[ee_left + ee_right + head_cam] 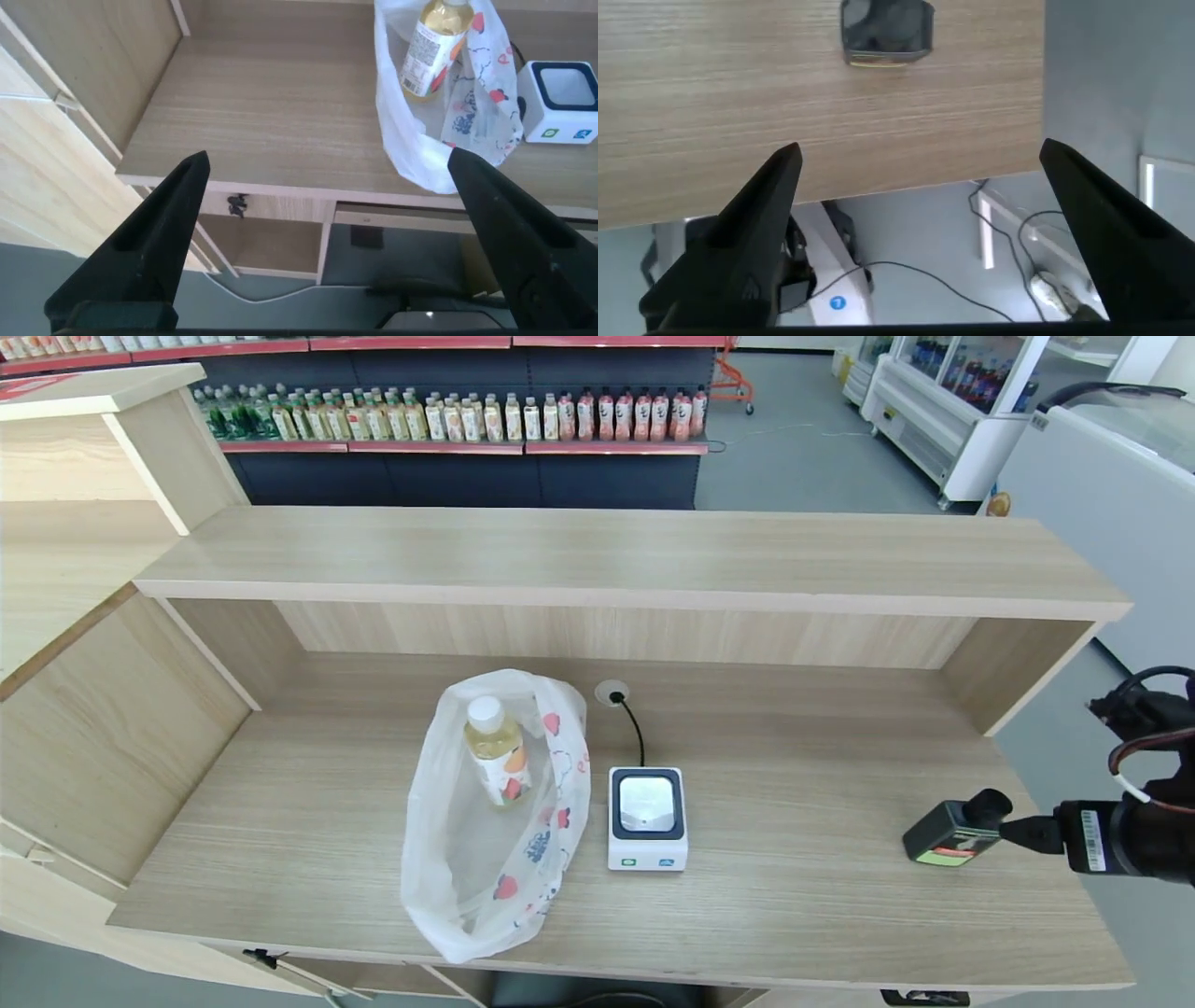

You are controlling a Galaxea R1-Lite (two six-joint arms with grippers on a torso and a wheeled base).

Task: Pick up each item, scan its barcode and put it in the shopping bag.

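A white plastic shopping bag (448, 859) (411, 154) lies open on the wooden counter (794, 896), left of centre. Inside it lies a bottle of yellow drink (495, 756) (432, 47) with a white cap. Just right of the bag stands the white barcode scanner (647, 817) (561, 98). A small dark container (950, 835) (887, 33) with a black cap and a red-green label lies near the counter's right edge. My right gripper (1022, 833) (920, 147) is open beside that edge, short of the container. My left gripper (327, 159) hangs open before the counter's front left, apart from the bag.
A raised shelf (635, 560) and side walls (112, 737) enclose the counter at the back and sides. The scanner's cable (638, 733) runs to a hole at the back. Drink shelves (448, 420) and freezers (952, 401) stand in the room behind.
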